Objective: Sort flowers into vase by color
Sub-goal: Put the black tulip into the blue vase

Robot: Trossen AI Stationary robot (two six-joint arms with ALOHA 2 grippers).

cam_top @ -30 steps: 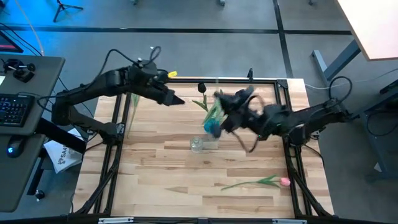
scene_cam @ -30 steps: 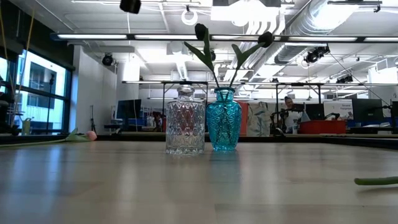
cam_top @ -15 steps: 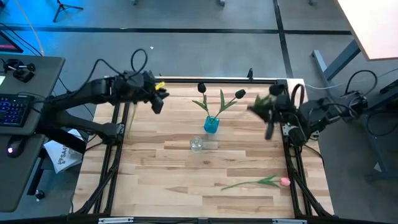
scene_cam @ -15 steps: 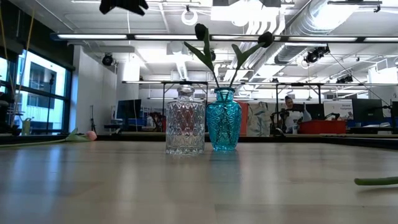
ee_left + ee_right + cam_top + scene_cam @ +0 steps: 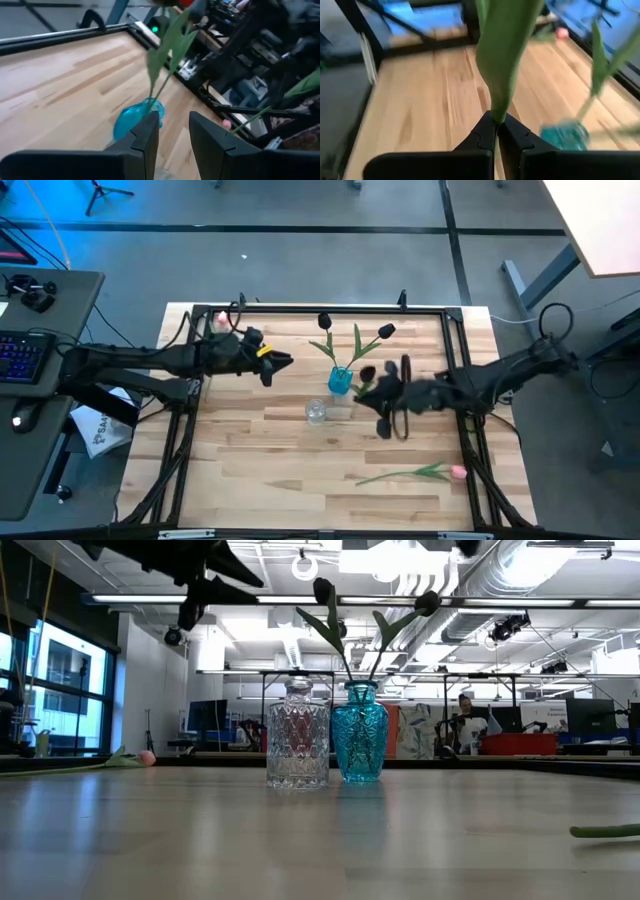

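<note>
The right fingers point(image 5: 485, 134) were pressed together. A broad green leaf point(image 5: 507, 50) rose directly in front of their tips. They held a dark-headed artificial tulip by its stem. The right arm reached in over the middle of the light wooden surface point(image 5: 260, 450) and ended just beside the faceted turquoise glass vase point(image 5: 340, 381).

The left fingers point(image 5: 147, 131) stood apart with nothing between them. They hung above the surface on the other side of the turquoise vase, which showed just past their tips in the left wrist view.

That vase held two of the three dark-headed artificial tulips point(image 5: 323, 320), upright, with leaves spread. The cut clear glass vase point(image 5: 316, 412) just beside it held nothing.

One pink-headed artificial tulip point(image 5: 455, 472) lay flat near the front right corner, well apart from both sets of fingers. The second pink-headed tulip point(image 5: 147, 757) lay at the far left edge, behind the left arm.

We judged the dark colour to be not yet sorted and the pink step to be not begun. The next move called for the held dark tulip to be brought to the turquoise vase. It then called for a stem-first drop into that vase.
</note>
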